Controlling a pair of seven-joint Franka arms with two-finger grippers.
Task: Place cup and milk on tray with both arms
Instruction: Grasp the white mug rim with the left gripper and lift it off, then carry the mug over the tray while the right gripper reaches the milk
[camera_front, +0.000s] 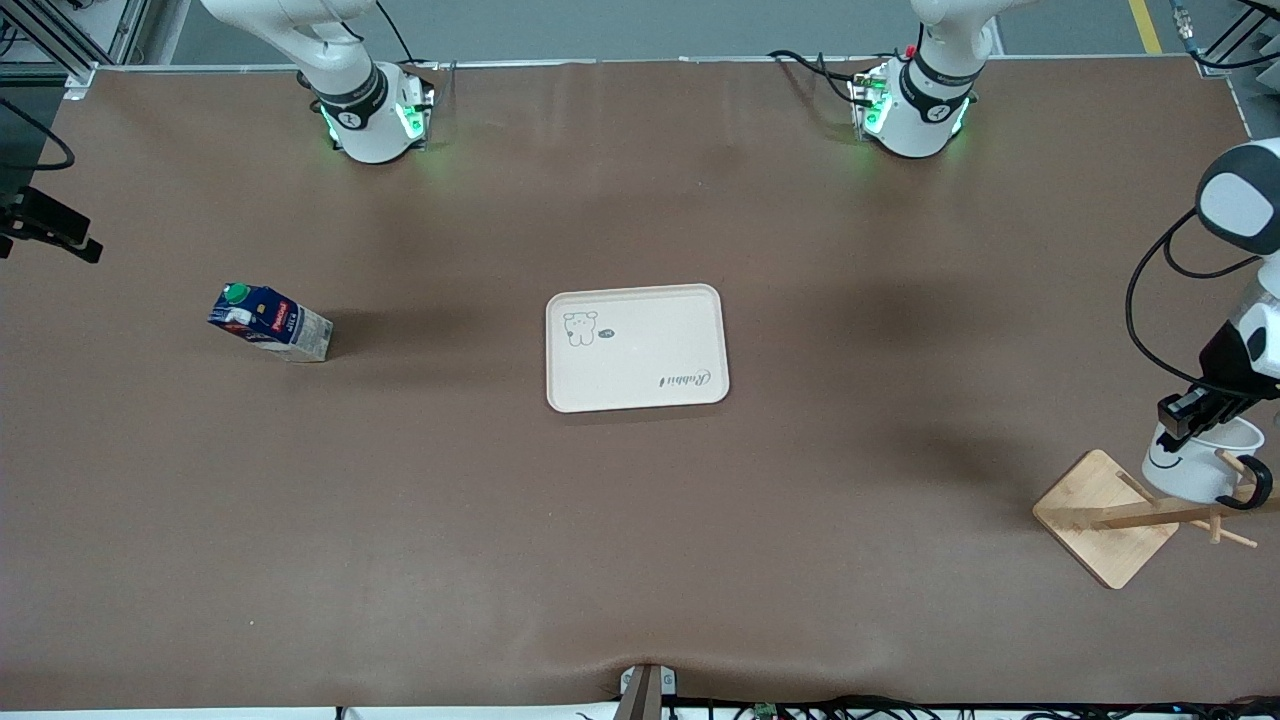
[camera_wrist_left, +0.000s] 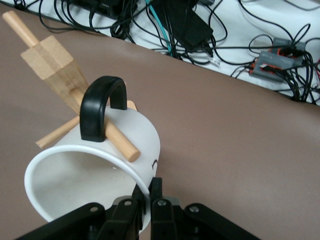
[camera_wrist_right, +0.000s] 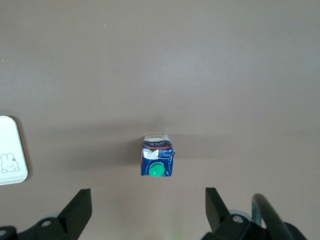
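The cup (camera_front: 1195, 465) is white with a black handle (camera_wrist_left: 100, 107) hooked over a peg of the wooden rack (camera_front: 1105, 515) at the left arm's end of the table. My left gripper (camera_front: 1185, 415) is shut on the cup's rim (camera_wrist_left: 149, 192), one finger inside and one outside. The milk (camera_front: 268, 322) stands on the table toward the right arm's end. My right gripper (camera_wrist_right: 148, 205) hangs open high above the table, with the milk (camera_wrist_right: 157, 162) below it; its fingers show at the left edge of the front view. The tray (camera_front: 640, 385) lies bare at mid-table, its corner in the right wrist view (camera_wrist_right: 15, 135).
The rack's square wooden base and its pegs (camera_wrist_left: 117, 137) stand close round the cup. Cables and plugs (camera_wrist_left: 200, 35) lie off the table's edge beside the rack.
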